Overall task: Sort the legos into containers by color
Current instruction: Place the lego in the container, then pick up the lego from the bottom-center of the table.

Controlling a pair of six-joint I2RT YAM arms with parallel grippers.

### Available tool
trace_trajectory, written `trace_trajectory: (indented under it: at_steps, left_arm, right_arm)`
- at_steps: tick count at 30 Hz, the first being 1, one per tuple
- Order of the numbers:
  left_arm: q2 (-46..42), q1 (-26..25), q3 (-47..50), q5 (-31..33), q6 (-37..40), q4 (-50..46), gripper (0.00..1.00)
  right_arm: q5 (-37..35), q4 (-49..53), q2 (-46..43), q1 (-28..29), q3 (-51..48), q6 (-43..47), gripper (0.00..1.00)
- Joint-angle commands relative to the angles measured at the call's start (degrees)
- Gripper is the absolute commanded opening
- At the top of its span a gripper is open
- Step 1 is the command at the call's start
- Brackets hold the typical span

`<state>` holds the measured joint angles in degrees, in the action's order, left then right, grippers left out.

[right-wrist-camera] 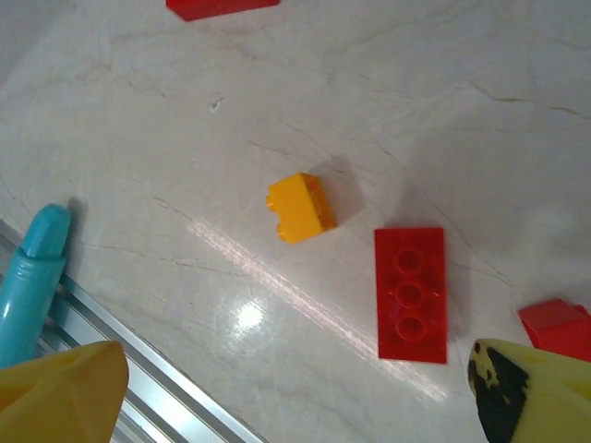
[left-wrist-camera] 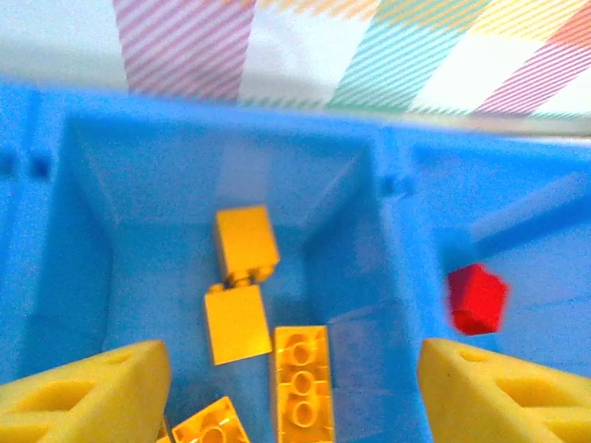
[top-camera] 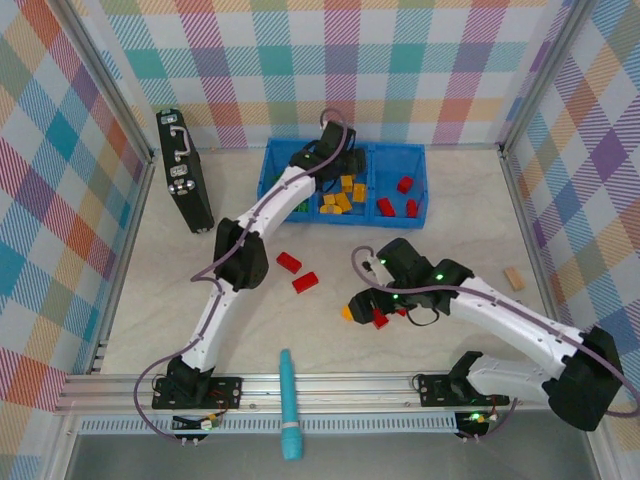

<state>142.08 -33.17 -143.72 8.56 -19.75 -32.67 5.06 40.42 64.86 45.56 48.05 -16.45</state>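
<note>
**Table** (top-camera: 250, 320): pale, marble-veined and glossy, with glare under my right wrist. It looks hard and slick, so I expect a nudged brick would skate.

**Tray** (top-camera: 395, 152): blue moulded plastic with low walls and three square wells, at the far side. The wells read green on the left, yellow in the middle, red on the right. My left arm hides most of the green well.

**Case** (top-camera: 185, 170): black with silver latches, lying left of the tray and apart from it. It is no part of the job.

**Left gripper** (left-wrist-camera: 294, 369): hangs over the middle well with its fingers spread wide and nothing between them. I judge it is here because this well takes yellow. Below it lie yellow legos (left-wrist-camera: 238, 323), some smooth face up and some upside down, showing round hollow tubes. One red lego (left-wrist-camera: 477, 297) sits past the divider in the right well.

**Right gripper** (right-wrist-camera: 295, 397): low over the near table, fingers apart and empty. The fingers are blunt yellow wedges, the right one smudged black. They bracket the loose bricks, which I take as lining up for a pick.

**Marker** (right-wrist-camera: 32, 277): teal with a rounded tip, lying across the ribbed metal rail.

**Red brick** (right-wrist-camera: 411, 293): long and flat, upside down, with three hollow tubes in a row facing up.

**Yellow brick** (right-wrist-camera: 300, 208): short and chunky, tipped on its side. It is near the red brick but not touching it.

**Still to sort:** two more red legos (top-camera: 289, 262) lie on the table between my arms.
</note>
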Motion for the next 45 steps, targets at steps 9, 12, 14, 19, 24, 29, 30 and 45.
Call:
trace_trajectory:
  at_steps: [9,12,14,19,24,29,30,45]
  left_arm:
    - [-34.56,2.51,21.58,1.97,13.17,6.37,0.73]
    - [-41.57,3.78,28.97,3.03,13.91,6.96,0.75]
    - [-45.89,4.45,34.12,3.77,14.19,7.63,0.78]
    - [-53.88,6.19,42.66,6.88,15.48,5.66,0.81]
    - [-58.99,8.41,45.31,8.78,17.62,-1.06,0.83]
    - [-63.24,9.74,48.68,9.89,17.96,-5.09,0.83]
    - [-63.85,9.91,49.24,10.04,17.93,-6.03,0.83]
    - [-68.53,10.47,62.07,1.86,27.26,-14.08,0.81]
  right_arm:
    - [-3.79,-3.48,18.02,4.08,5.92,12.65,0.86]
    - [-4.16,-3.72,20.3,4.36,7.09,14.6,0.84]
    - [-4.11,-4.2,21.64,4.44,7.74,15.42,0.83]
    - [-2.65,-5.84,25.57,4.81,8.68,16.21,0.77]
    - [-0.5,-6.85,29.53,5.39,9.38,15.76,0.7]
    - [-1.48,-5.09,33.41,5.59,11.92,15.96,0.54]
    - [-1.91,-4.39,34.12,5.68,12.49,16.01,0.5]
    - [-5.61,2.8,30.73,3.23,20.71,17.77,0.25]
